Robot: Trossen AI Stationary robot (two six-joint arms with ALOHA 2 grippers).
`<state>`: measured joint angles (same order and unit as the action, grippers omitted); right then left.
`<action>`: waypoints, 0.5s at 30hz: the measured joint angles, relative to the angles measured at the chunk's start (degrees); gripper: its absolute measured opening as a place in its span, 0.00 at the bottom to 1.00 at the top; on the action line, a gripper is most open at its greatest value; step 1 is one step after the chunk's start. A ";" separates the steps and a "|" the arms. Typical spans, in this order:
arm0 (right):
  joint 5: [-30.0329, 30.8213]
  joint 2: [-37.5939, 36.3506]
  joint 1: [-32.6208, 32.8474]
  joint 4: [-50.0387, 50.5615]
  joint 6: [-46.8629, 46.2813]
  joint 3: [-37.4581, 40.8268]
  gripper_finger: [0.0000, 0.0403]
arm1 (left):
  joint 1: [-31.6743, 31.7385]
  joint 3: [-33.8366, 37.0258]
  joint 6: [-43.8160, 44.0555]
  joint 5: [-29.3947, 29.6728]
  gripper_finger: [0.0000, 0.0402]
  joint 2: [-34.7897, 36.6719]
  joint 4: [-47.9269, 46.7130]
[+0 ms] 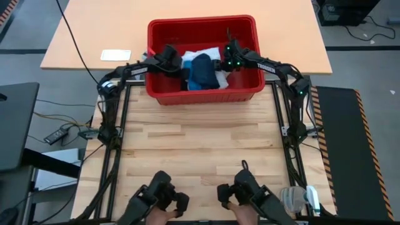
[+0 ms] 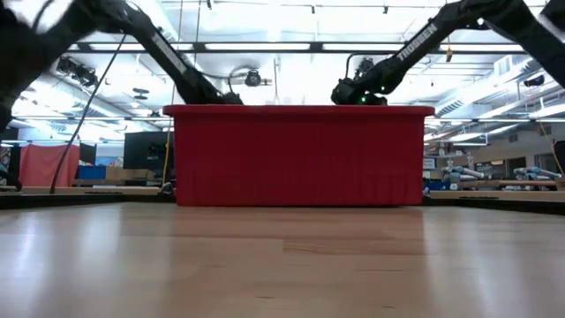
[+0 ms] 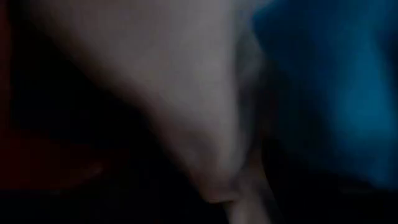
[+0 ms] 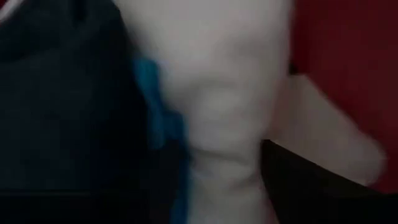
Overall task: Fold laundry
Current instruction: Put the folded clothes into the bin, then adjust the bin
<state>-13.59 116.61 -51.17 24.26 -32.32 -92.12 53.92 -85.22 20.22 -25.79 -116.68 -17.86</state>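
Observation:
The laundry lies heaped in a red basket (image 1: 201, 22) at the table's far edge: a white T-shirt (image 1: 203, 52), a dark garment (image 1: 203, 70) on top of it, and a bright blue piece (image 1: 195, 86). Both arms reach down into the basket. My left gripper (image 1: 178, 62) is at the heap's left side, my right gripper (image 1: 226, 62) at its right. The left wrist view is filled with white cloth (image 3: 155, 74) and blue cloth (image 3: 336, 81). The right wrist view shows white cloth (image 4: 217, 81), dark cloth (image 4: 62, 106) and a blue strip (image 4: 152, 106). The basket wall (image 2: 296, 155) hides both grippers in the low view.
The basket stands on the wooden table's far part; bare wood (image 1: 200, 144) stretches from it to the near edge. A second tabletop (image 1: 94, 31) lies beyond, with a small white card (image 1: 115, 55). Two more dark arm devices (image 1: 164, 192) (image 1: 245, 189) sit at the near edge.

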 joint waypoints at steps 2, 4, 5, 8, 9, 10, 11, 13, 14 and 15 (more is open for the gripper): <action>0.81 -1.93 -0.62 0.60 0.02 0.00 0.58 | 0.12 0.07 0.91 -0.73 0.69 2.22 -1.67; 0.80 -4.27 -1.44 0.93 -0.02 -0.02 0.58 | 0.21 0.38 1.16 -0.72 0.70 5.35 -3.26; 0.91 -5.50 -1.79 1.33 0.16 -0.02 0.59 | 0.26 0.36 1.14 -0.73 0.70 7.33 -2.79; 1.37 -9.38 -2.51 2.25 2.40 -0.02 0.59 | 0.43 -0.05 0.51 -0.85 0.70 13.26 -0.89; 1.33 -10.84 -2.60 2.46 3.39 -0.02 0.59 | 0.43 -0.05 -0.04 -0.68 0.70 15.01 -0.79; 0.82 -12.43 -2.65 2.56 4.78 -0.02 0.58 | 0.41 0.02 -0.43 -0.54 0.70 16.59 -0.73; -0.38 -13.99 -2.65 2.49 6.41 -0.02 0.58 | 0.36 0.10 -0.83 -0.41 0.70 18.20 -0.46; -4.20 -16.98 -2.48 2.39 10.76 -0.02 0.58 | -0.30 0.16 -2.00 -0.17 0.70 21.99 0.72; -6.29 -18.37 -2.24 2.50 13.09 -0.02 0.58 | -0.78 0.14 -2.73 -0.19 0.69 24.07 1.37; -8.30 -19.74 -1.81 2.71 15.41 -0.02 0.57 | -1.49 0.07 -3.46 -0.26 0.69 26.16 1.93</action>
<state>-21.89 96.86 -52.98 26.98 -16.91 -92.14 52.43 -85.15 16.76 -26.05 -90.53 -15.93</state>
